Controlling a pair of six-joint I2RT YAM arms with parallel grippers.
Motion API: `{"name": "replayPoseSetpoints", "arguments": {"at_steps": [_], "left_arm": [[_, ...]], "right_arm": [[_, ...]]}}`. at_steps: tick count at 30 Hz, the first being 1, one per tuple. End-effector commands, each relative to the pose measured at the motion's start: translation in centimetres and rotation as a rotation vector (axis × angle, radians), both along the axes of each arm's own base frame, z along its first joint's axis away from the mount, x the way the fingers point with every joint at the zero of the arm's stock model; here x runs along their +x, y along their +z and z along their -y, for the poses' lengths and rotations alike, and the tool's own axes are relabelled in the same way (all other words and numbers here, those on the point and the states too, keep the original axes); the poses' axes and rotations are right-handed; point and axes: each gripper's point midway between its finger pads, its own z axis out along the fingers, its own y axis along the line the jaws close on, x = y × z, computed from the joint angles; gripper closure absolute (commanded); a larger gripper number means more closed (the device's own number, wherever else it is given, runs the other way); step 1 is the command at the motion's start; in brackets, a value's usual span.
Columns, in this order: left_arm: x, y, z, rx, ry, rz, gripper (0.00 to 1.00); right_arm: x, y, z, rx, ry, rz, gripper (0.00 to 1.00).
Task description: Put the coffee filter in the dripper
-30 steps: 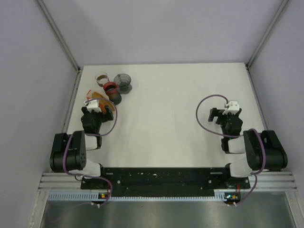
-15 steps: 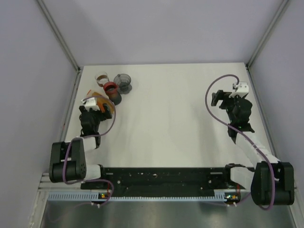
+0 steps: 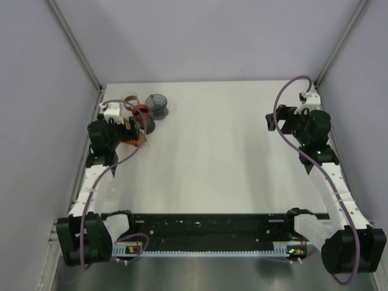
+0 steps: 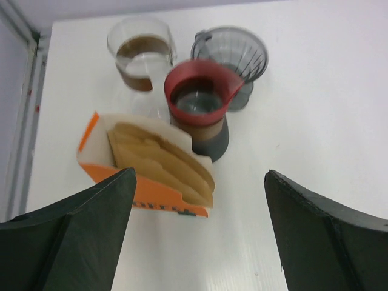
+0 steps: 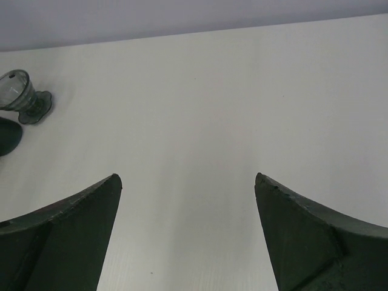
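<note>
Treat the coffee filter (image 4: 159, 159), upright in its orange box (image 4: 159, 199) near the dripper (image 4: 233, 56) at the far-left corner of the counter (image 4: 315, 91), as likely light, limp paper, and pinch its exposed top edge with the wide-open left end effector (image 4: 200, 179).

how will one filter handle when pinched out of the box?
Filters look like thin paper, so probably floppy and very light. They sit stacked in the box, so a pinch may drag out several. The box looks light and may slide or tip.

Translucent plastic dripper (image 4: 233, 51), matt paper filters (image 4: 160, 160)
</note>
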Motion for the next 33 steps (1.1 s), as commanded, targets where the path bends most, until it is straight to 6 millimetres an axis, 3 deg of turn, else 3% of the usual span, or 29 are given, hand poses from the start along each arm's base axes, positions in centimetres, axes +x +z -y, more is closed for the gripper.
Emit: {"name": "replayPoseSetpoints", "arguments": {"at_steps": [1,7,13,17,23,27,33], "left_arm": [[-0.5,4.2,2.2,0.033,-0.172,-0.123,0.12],[3.7,6.2,1.6,-0.028,-0.135,-0.259,0.35],[8.5,5.9,0.5,0.01,-0.096,-0.39,0.41],[10.7,3.8,-0.8,0.038,-0.049,-0.477,0.41],[13.4,1.2,-0.9,0.073,-0.029,-0.512,0.45],[14.4,-0.5,-0.2,0.092,-0.041,-0.544,0.49],[14.9,-2.6,-1.8,0.155,0.024,-0.59,0.55]], "right_arm": [[-1.5,1.4,-1.3,0.021,0.061,-0.025,0.09],[-1.9,0.3,-1.1,-0.013,0.067,-0.036,0.09],[-1.6,-1.0,-1.2,-0.041,0.086,-0.069,0.09],[-1.2,-1.9,-1.1,-0.054,0.087,-0.094,0.08],[-0.7,-3.0,-1.1,-0.062,0.088,-0.127,0.08],[-0.5,-3.4,-1.0,-0.07,0.088,-0.136,0.08],[-0.6,-3.3,-0.8,-0.077,0.082,-0.13,0.08]]}}
